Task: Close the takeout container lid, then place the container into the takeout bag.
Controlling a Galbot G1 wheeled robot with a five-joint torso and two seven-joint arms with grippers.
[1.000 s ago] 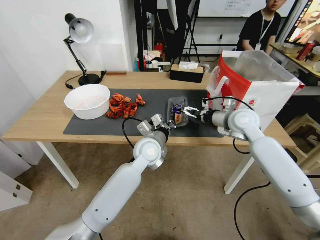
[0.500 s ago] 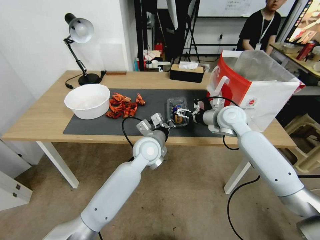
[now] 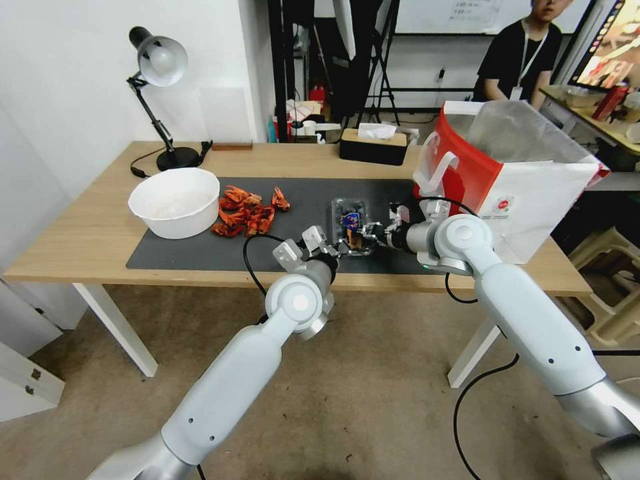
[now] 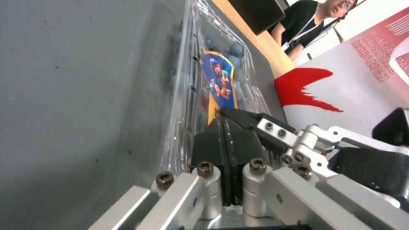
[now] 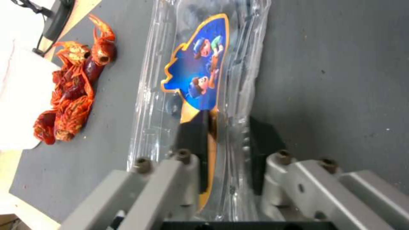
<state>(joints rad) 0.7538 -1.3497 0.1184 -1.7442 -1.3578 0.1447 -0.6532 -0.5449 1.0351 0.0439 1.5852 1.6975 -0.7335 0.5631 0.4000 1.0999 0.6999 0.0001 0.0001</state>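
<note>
Straddling the takeout container's (image 3: 353,223) right edge, the right end effector (image 5: 226,140) has its fingers part-spread around the lid (image 5: 200,73). The left end effector (image 4: 226,140), fingers pressed together, touches the container's corner on the dark mat (image 3: 293,200) beside the takeout bag (image 3: 527,193).

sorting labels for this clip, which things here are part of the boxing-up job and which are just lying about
Part of the job:
takeout container, on the dark mat
lid, folded down over the box
takeout bag
right gripper, astride the container's edge
left gripper, at the container's near edge

Just lying about:
white bowl
crayfish
desk lamp
tissue box
</note>
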